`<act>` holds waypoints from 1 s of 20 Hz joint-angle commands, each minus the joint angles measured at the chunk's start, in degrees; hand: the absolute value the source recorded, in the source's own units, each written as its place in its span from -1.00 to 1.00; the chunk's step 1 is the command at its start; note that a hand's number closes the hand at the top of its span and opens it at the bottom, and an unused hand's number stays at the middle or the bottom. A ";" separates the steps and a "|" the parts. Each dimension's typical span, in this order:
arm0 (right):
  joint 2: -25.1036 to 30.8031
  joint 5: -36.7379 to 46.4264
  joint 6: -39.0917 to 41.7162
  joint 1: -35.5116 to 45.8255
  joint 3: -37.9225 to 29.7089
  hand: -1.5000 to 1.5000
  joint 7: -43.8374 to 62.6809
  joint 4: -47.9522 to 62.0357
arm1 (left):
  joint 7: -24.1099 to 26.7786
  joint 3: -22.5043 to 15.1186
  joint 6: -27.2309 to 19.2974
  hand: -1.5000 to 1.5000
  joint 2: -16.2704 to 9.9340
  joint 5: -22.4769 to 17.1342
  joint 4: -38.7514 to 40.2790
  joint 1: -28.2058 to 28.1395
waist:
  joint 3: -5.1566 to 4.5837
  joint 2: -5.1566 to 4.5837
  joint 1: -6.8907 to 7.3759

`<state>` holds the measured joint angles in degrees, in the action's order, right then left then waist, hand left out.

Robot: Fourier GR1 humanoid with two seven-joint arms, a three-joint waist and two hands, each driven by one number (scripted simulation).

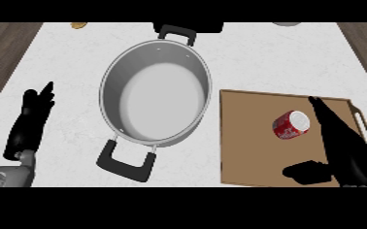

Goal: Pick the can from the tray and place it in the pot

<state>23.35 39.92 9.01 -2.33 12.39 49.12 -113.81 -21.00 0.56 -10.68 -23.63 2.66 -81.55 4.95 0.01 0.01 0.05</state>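
Observation:
A red can (291, 124) with a white top stands upright on the brown tray (247, 140) at the right. My right hand (338, 143) reaches over the tray just right of the can, fingers straight and thumb spread out below; it does not hold the can. The steel pot (156, 92) with black handles stands empty at the middle of the counter, left of the tray. My left hand (30, 121) rests open near the left edge, fingers pointing up.
A small yellowish object (79, 25) lies at the far left back of the white counter. A dark object (195, 27) sits behind the pot, and a pale round thing (287, 24) shows at the back right. Wooden strips flank the counter.

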 commanded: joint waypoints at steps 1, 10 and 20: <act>-3.52 3.72 1.96 5.97 0.41 -1.00 1.57 3.54 | -2.00 0.78 0.18 0.00 1.49 1.71 -2.14 -0.24 | -0.01 0.01 0.14; -5.85 4.40 1.01 3.81 -3.49 -1.00 -6.42 14.67 | 0.41 4.47 4.13 0.00 1.78 2.71 3.53 3.42 | 0.00 -0.09 -0.10; -9.17 6.21 2.24 4.31 -7.48 -1.00 -10.01 17.15 | -0.27 6.44 6.13 0.00 5.06 5.35 0.00 0.94 | 0.00 -0.01 -0.06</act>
<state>15.21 45.18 12.53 1.35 6.37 42.29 -100.64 -22.34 6.35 -5.20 -19.98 7.16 -83.32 4.94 0.00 0.02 0.06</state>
